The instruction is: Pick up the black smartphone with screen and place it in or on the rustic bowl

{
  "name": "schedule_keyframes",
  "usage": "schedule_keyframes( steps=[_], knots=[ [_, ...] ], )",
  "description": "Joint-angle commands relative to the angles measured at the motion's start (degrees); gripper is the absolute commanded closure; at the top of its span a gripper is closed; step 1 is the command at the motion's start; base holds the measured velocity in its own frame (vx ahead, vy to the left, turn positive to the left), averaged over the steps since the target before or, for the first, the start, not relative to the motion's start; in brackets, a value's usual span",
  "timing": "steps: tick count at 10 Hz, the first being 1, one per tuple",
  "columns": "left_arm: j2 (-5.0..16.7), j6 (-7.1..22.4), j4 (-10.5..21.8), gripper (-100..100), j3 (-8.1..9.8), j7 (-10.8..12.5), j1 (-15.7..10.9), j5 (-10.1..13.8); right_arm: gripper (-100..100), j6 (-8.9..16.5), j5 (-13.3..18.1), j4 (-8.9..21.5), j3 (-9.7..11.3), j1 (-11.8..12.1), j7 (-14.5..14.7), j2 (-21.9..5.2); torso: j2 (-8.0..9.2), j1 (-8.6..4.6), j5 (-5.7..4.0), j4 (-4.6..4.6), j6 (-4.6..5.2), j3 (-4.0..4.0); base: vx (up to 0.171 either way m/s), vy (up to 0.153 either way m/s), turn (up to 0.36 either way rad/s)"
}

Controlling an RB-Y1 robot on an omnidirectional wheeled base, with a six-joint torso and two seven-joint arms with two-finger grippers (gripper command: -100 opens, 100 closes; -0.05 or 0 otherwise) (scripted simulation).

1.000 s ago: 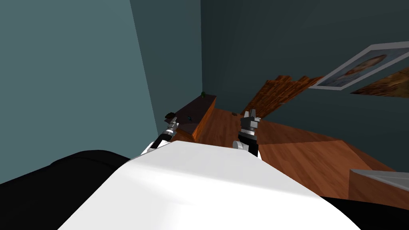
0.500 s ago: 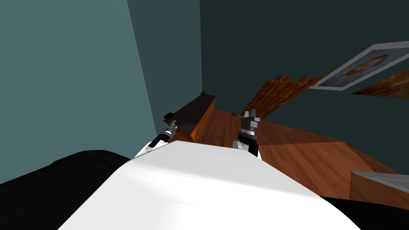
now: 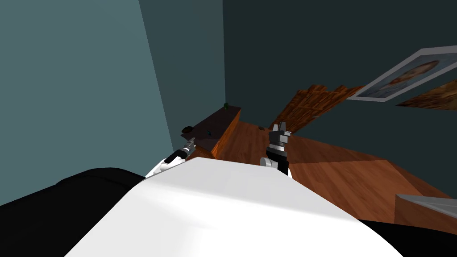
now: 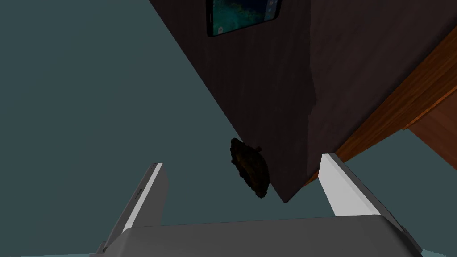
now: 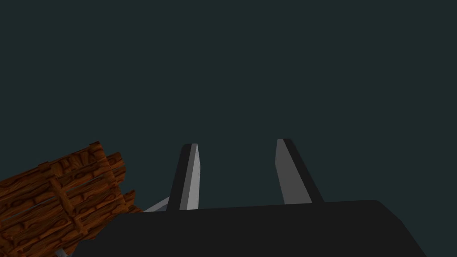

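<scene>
On dark cabinet (image 4: pixel 276 89): one smartphone (image 4: pixel 243 15), one bowl (image 4: pixel 250 167).

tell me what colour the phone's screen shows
The phone's screen is dark blue-green, black-framed; left wrist view shows it best.

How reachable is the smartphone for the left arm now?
Probably yes: the left gripper is open, the smartphone lies bare on the dark cabinet top ahead, and the bowl sits nearer, at the edge.

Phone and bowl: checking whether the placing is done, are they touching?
Apart. The left wrist view shows the phone lying flat on the dark tabletop, with a bare stretch between it and the bowl.
</scene>
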Motion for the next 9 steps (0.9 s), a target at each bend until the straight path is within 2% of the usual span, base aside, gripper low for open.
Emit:
schedule_keyframes(
  steps=[1,2,3,4,6,7,8,9],
  knots=[
    [0.2,2.8,0.7,-100,-0.01,0.1,-0.4,0.2,0,0.0,0.0,0.0,0.0,0.0,0.0,0.0,0.00,0.00,0.00,0.00,0.00,0.00,0.027,-0.034,0.001],
    [2.2,4.7,2.7,-100,0.48,0.8,-0.6,1.8,0,0.0,0.0,0.0,0.0,0.0,0.0,0.0,0.06,0.08,0.01,0.01,0.00,0.03,0.047,-0.050,0.011],
    [2.2,6.7,2.7,-100,0.48,0.8,-0.6,1.8,0,0.0,0.0,0.0,0.0,0.0,0.0,0.0,0.02,0.06,0.01,0.01,-0.01,0.02,0.057,-0.051,0.014],
    [4.1,8.7,4.8,-100,0.96,1.6,-1.0,3.5,0,0.0,0.0,0.0,0.0,0.0,0.0,0.0,-0.01,0.06,0.01,0.00,0.00,0.00,0.064,-0.060,0.015],
    [4.1,10.9,4.8,-100,0.96,1.6,-1.0,3.5,0,0.0,0.0,0.0,0.0,0.0,0.0,0.0,-0.04,0.02,0.00,-0.01,0.00,-0.03,0.049,-0.046,0.006],
    [6.0,13.1,6.8,-100,1.42,2.4,-1.5,5.1,0,0.0,0.0,0.0,0.0,0.0,0.0,0.0,0.03,0.09,0.02,0.00,0.00,0.01,0.080,-0.043,0.010],
    [6.0,14.8,6.8,-100,1.42,2.4,-1.5,5.1,0,0.0,0.0,0.0,0.0,0.0,0.0,0.0,-0.08,0.08,0.02,-0.01,0.00,-0.04,0.072,-0.046,0.012],
    [7.8,16.5,8.9,-100,1.85,3.2,-2.0,6.8,0,0.0,0.0,0.0,0.0,0.0,0.0,0.0,-0.07,0.08,0.01,-0.02,-0.01,-0.04,0.088,-0.067,0.015]
  ],
)
